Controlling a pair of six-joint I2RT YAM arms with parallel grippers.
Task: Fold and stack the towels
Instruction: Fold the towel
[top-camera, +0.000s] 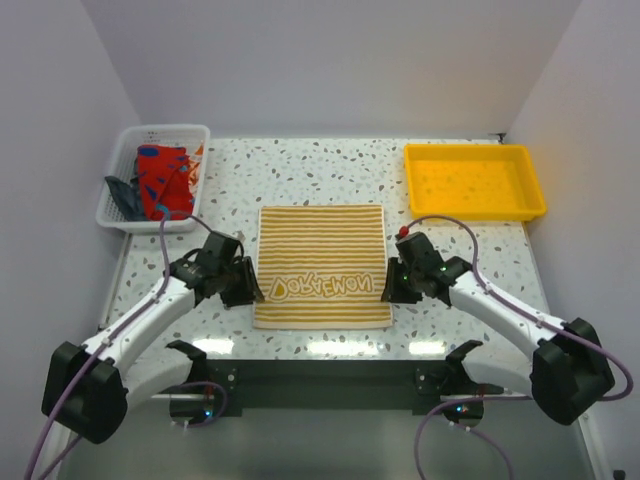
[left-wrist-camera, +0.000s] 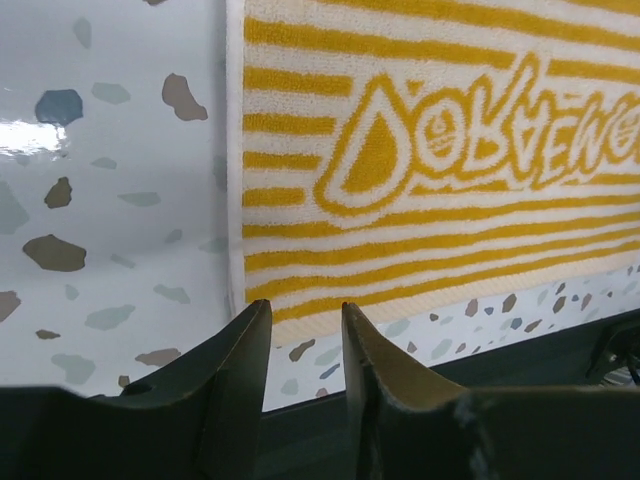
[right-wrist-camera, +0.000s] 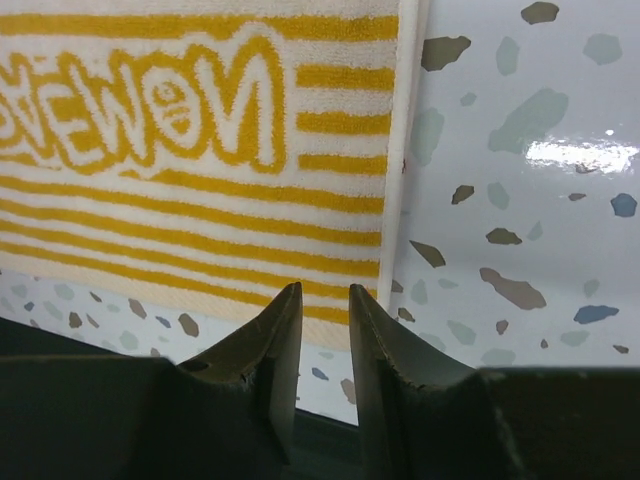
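A tan-and-white striped towel lies spread flat in the middle of the table, lettering near its front edge. My left gripper hovers at its front left corner, open with a narrow gap and nothing between the fingers. In the left wrist view the towel's corner lies just beyond the gripper. My right gripper is at the front right corner, also open and empty. The right wrist view shows that corner of the towel just past the gripper. More towels, orange, blue-marked red and dark, sit bunched in the basket.
A white mesh basket stands at the back left. A yellow plastic tray sits at the back right. The table's front edge runs just in front of the spread towel, close to both grippers.
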